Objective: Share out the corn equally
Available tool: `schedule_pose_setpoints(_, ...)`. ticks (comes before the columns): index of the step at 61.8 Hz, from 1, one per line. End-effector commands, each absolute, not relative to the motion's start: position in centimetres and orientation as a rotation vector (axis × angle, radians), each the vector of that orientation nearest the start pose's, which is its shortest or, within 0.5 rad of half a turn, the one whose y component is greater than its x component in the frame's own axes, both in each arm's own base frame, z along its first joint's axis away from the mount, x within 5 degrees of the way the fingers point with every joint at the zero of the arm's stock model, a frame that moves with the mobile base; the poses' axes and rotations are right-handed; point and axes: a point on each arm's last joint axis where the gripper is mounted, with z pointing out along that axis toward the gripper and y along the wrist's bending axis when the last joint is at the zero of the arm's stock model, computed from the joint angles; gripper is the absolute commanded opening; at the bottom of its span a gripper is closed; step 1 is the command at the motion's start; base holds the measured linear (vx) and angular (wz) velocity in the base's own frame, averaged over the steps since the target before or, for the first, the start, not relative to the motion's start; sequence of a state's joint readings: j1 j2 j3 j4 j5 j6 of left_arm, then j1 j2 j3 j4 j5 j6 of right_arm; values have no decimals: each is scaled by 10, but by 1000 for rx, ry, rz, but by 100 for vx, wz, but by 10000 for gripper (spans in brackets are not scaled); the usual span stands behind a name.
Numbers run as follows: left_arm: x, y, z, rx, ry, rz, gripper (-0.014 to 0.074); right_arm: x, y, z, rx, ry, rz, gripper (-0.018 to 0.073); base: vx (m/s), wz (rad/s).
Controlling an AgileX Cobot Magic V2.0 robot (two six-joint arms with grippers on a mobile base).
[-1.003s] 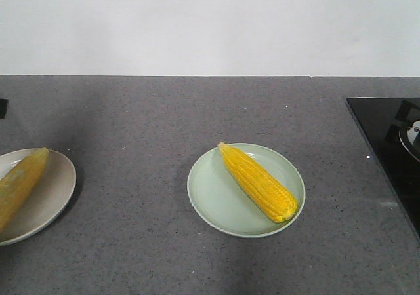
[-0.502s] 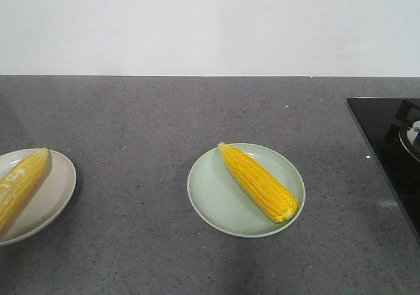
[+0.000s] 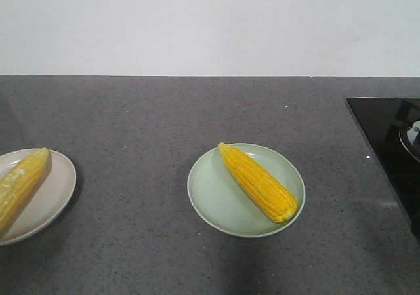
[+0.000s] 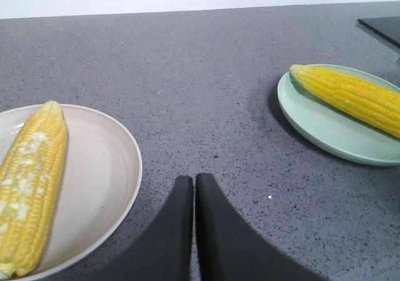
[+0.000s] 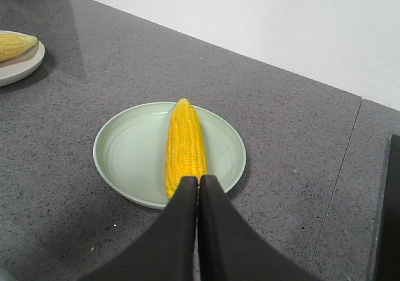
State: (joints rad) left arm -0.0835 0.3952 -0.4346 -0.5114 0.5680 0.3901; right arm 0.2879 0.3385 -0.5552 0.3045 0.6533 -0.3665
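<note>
The round beige plate (image 3: pixel 56 190) and its yellow corn cob (image 3: pixel 20 183) are getting cut off by the front view's left edge.

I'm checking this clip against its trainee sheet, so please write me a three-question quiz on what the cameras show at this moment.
1. True or false: the pale green round plate holds two yellow corn cobs.
2. How do the fingers of the left claw and the right claw stand? A) both spread wide B) both pressed together, empty C) each gripping a cob
3. Fill in: the bright yellow corn cob on the green plate points its tapered tip toward the ___ wall.

Key
1. False: it holds one. The other yellow cob lies on the beige round plate.
2. B
3. Back (white) wall.
</note>
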Motion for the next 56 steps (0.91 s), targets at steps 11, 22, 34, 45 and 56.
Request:
schedule_pose_setpoints(11,81,-30,299,175,1884,-362,-8,59,34,333,-469,1750,287,-4,0,0)
schedule_pose_setpoints(22,82,-30,299,174,1882,-362,-8,59,34,333,-469,1750,287,-4,0,0)
schedule_pose_setpoints(34,82,-30,299,174,1882,-362,-8,59,34,333,-469,1750,287,-4,0,0)
schedule_pose_setpoints(45,82,-30,299,174,1882,-362,-8,59,34,333,-469,1750,287,-4,0,0)
schedule_pose_setpoints(56,81,-30,299,175,1882,-361,-7,59,34,333,-469,1750,287,-4,0,0)
